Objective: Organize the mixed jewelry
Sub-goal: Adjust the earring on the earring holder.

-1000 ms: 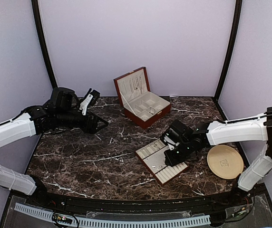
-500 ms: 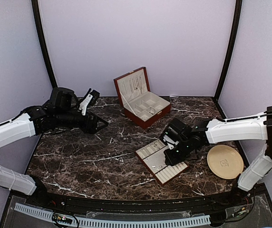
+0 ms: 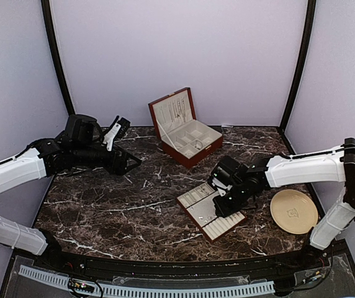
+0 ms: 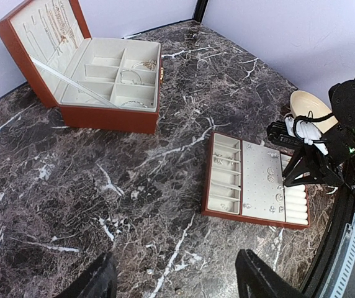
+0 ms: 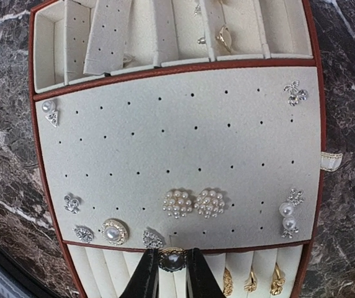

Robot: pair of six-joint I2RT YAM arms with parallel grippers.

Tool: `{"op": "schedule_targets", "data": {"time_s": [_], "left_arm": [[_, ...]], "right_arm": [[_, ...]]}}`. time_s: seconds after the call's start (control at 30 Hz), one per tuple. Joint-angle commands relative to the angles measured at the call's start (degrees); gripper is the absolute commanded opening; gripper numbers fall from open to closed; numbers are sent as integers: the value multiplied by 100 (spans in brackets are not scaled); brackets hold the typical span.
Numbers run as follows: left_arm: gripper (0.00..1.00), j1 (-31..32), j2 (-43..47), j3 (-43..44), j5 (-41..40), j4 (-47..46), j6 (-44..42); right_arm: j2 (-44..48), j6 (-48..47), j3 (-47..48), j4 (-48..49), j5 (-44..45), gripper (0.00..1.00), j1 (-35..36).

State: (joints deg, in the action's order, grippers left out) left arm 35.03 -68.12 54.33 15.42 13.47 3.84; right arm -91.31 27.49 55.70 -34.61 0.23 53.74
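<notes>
Right wrist view — the right gripper (image 5: 172, 266) hovers motionless over the insert tray (image 5: 227, 149); its fingers are nearly closed, pinching a round stud (image 5: 172, 258) at bottom centre; other mixed jewelry (image 5: 193, 203) is pinned mid-frame; placement looks close — the left gripper (image 4: 176, 280) hangs wide, empty.

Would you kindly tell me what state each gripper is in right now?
Left gripper: open, holding nothing.
Right gripper: closed on a small round earring.

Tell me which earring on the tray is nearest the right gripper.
The round stud at the pad's bottom edge in the wrist view, held by the right gripper; the others sit farther away.
</notes>
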Motion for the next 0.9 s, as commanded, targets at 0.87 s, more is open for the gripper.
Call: {"op": "schedule_targets", "data": {"time_s": [0.87], "left_arm": [[68,-20,193,-80,46,-12,16]], "right_arm": [[-510,-306,434,-417,161,15,58]]}}
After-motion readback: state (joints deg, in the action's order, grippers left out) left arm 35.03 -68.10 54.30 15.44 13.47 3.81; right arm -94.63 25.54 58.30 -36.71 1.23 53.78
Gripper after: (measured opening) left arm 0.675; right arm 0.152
